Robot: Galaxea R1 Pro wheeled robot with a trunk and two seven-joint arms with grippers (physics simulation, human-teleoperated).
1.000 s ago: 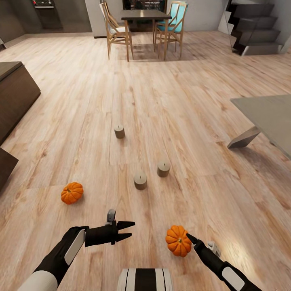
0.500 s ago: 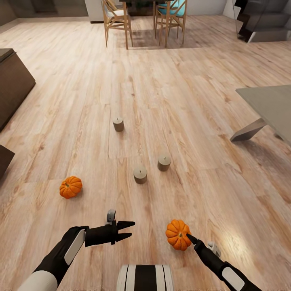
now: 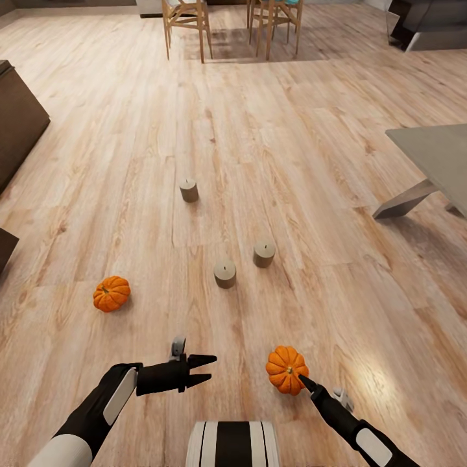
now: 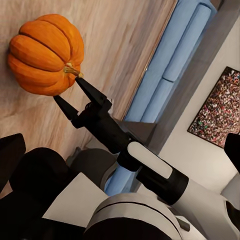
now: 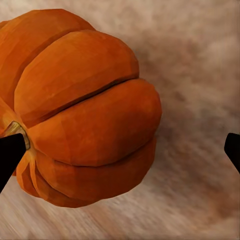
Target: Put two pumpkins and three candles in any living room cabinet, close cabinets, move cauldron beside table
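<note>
Two orange pumpkins lie on the wood floor: one at the left (image 3: 111,293), one (image 3: 287,369) just off my right gripper (image 3: 303,383). That gripper is open, its fingertips (image 4: 79,82) at the pumpkin's (image 4: 45,55) stem side. In the right wrist view the pumpkin (image 5: 80,110) sits between the spread fingertips (image 5: 10,155), nearer one of them. My left gripper (image 3: 209,368) is open and holds nothing. Three grey-brown candles stand upright ahead (image 3: 189,191) (image 3: 225,274) (image 3: 264,253). The cauldron is out of view.
The dark-brown cabinet (image 3: 16,123) runs along the left edge. The grey table (image 3: 434,155) with its angled leg stands at the right. Wooden dining chairs (image 3: 188,19) and stairs (image 3: 428,26) are far ahead. A blue sofa (image 4: 165,65) lies beyond the right arm.
The whole picture has shifted upward, so the camera has tilted down. Floor things keep their places. The right fingertips now sit at the pumpkin's near edge. Both grippers stay open.
</note>
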